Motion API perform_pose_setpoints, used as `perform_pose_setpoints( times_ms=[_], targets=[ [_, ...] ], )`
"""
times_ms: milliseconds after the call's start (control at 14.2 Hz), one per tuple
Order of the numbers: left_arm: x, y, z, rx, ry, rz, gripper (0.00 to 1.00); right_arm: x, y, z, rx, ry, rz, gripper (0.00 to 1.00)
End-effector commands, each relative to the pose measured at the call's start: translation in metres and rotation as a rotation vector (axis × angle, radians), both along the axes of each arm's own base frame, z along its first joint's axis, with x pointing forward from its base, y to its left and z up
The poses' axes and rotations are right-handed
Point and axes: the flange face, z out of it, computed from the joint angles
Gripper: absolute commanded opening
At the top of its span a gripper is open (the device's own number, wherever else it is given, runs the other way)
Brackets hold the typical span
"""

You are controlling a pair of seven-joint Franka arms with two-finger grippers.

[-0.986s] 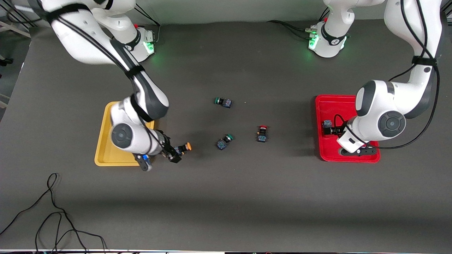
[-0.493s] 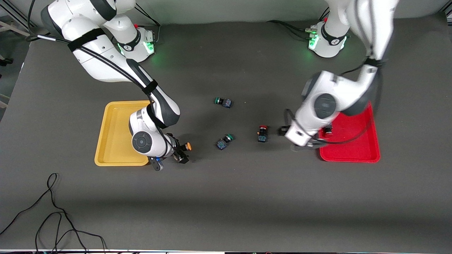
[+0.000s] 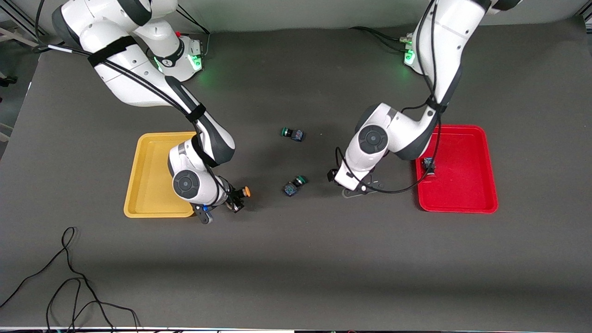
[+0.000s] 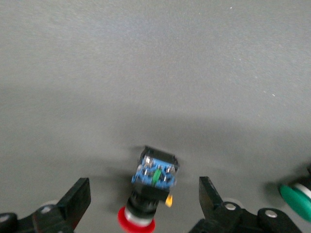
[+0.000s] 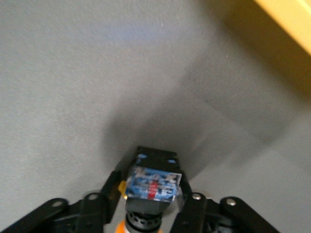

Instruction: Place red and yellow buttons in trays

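My right gripper [image 3: 237,201] is shut on a yellow-capped button [image 3: 243,191], low over the table beside the yellow tray [image 3: 143,185]. In the right wrist view the button's blue block [image 5: 154,183] sits between the fingers [image 5: 103,198]. My left gripper [image 3: 351,187] is open over the table's middle. In the left wrist view a red-capped button [image 4: 149,187] lies between its spread fingers [image 4: 74,203], untouched; my wrist hides it in the front view. Another red-capped button [image 3: 429,166] lies in the red tray [image 3: 467,199]. No second yellow button shows.
Two green-capped buttons lie on the table's middle: one [image 3: 292,133] nearer the bases, one [image 3: 294,185] between my grippers, its cap also at the edge of the left wrist view [image 4: 297,200]. A black cable [image 3: 69,277] lies at the table's front corner.
My left arm swung from the red tray to the middle, leaving a red button in the tray, and now straddles the other red button. My right gripper came down from above onto the yellow button.
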Motion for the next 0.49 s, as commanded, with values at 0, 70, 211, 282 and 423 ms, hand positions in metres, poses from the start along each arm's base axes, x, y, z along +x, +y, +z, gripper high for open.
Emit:
perform_pose_setpoints(
  times_ms=[0, 70, 211, 282, 423],
  targets=[
    [0.001, -0.014, -0.015, 0.020, -0.014, -0.002, 0.89, 0.009, -0.013, 0.056, -0.031, 0.008, 0.006, 0.02],
    [0.000, -0.013, -0.017, 0.027, -0.004, -0.001, 0.66, 0.014, -0.024, 0.082, -0.035, 0.032, 0.029, 0.02],
    [0.002, -0.012, -0.013, 0.028, -0.005, 0.004, 0.32, 0.017, -0.060, 0.127, -0.043, 0.072, 0.101, 0.02],
    [0.003, -0.012, -0.010, 0.030, -0.004, 0.010, 0.25, 0.017, -0.081, 0.142, -0.040, 0.083, 0.142, 0.02],
    [0.005, -0.013, -0.001, 0.045, 0.020, 0.011, 0.17, 0.016, -0.127, 0.145, -0.039, 0.114, 0.202, 0.04]
  ],
)
